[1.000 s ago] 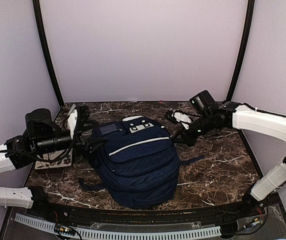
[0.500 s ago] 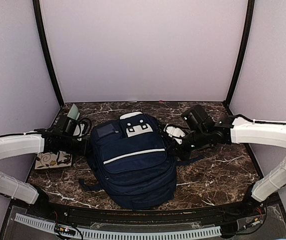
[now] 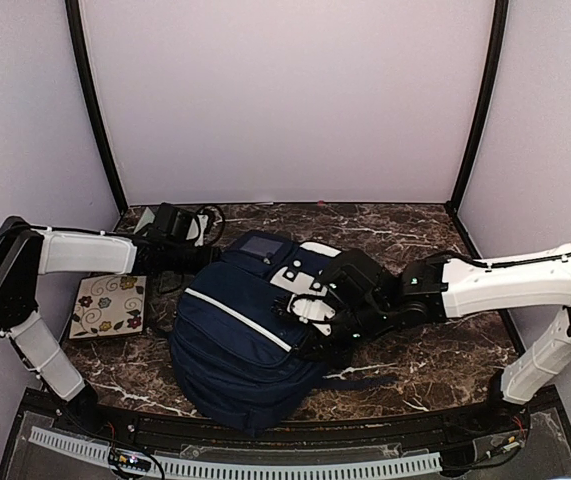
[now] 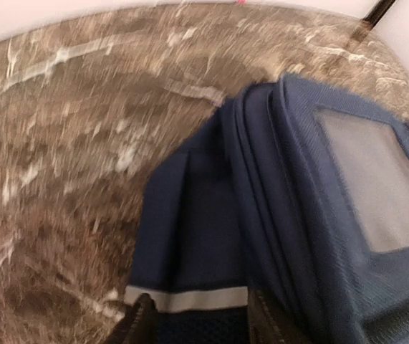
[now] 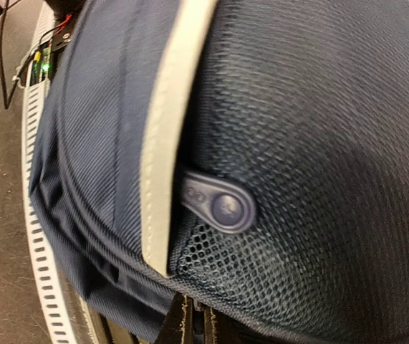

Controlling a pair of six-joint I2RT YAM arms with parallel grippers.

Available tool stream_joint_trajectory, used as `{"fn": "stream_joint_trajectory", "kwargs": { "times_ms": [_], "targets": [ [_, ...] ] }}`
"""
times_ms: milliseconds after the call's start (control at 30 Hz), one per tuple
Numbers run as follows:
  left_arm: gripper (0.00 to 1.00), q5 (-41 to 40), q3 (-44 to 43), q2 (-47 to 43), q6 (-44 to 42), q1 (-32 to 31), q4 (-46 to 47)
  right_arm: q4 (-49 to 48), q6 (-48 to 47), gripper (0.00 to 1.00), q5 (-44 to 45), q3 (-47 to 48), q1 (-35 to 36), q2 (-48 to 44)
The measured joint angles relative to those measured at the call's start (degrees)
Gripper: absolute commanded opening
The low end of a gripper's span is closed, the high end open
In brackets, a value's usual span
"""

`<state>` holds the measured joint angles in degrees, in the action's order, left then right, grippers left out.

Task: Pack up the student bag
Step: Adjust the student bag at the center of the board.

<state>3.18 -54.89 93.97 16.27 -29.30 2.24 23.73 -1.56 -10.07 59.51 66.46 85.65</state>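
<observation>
Change: Half a second on, the bag (image 3: 235,350) has swung round. Its white patches (image 3: 310,285), which pointed at the back wall, now point right.
Bag: Lies flat, mid-table, with its white stripe (image 3: 235,318) running slantwise across it.
Right pincer (image 3: 310,312): Was at the bag's right flank and is still there, by the right end of the white stripe. Its fingers (image 5: 183,322) are pressed together at the edge of a mesh pocket, below a zip pull (image 5: 218,204). Whether they pinch any fabric cannot be told.
Left pincer (image 3: 208,256): At the bag's back-left corner. Its fingers (image 4: 143,326) straddle a navy fold with a grey band, and it cannot be told whether they clamp it.
Floral book (image 3: 110,305): Left of the bag, now out from under the left arm.
Table (image 3: 435,350): Dark brown marble veined with white.
Room: Pale lilac walls (image 3: 285,100) behind the bag, black poles (image 3: 90,100) at the back corners, and a white slotted rail (image 3: 265,465) in front of the bag.
</observation>
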Motion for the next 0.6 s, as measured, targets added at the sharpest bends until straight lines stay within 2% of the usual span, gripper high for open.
{"fn": "stream_joint_trajectory", "kwargs": {
  "times_ms": [100, 200, 367, 467, 600],
  "targets": [
    [0.6, -1.14, -0.35, -2.36, -4.39, -1.68, 3.69, 0.44, 0.13, 0.0, -0.7, 1.14, 0.94, 1.18],
    [0.7, -3.74, 3.23, -11.02, -11.1, -3.48, 7.1, 1.86, 0.17, 0.0, -0.87, 1.16, 0.74, 1.25],
    [0.72, -2.69, 6.93, -26.51, -18.86, -7.87, 10.64, 1.6, 0.46, 0.0, -1.2, 1.36, -1.57, 0.61],
    [0.73, -2.32, 7.85, -29.16, -20.52, -8.35, 10.93, 2.27, 0.68, 0.0, -1.68, 1.66, -4.42, 0.17],
    [0.72, -2.34, 8.5, -26.51, -20.65, -8.13, 7.87, 3.98, 0.7, 0.0, -0.79, 2.97, -9.94, 0.28]
  ]
}}
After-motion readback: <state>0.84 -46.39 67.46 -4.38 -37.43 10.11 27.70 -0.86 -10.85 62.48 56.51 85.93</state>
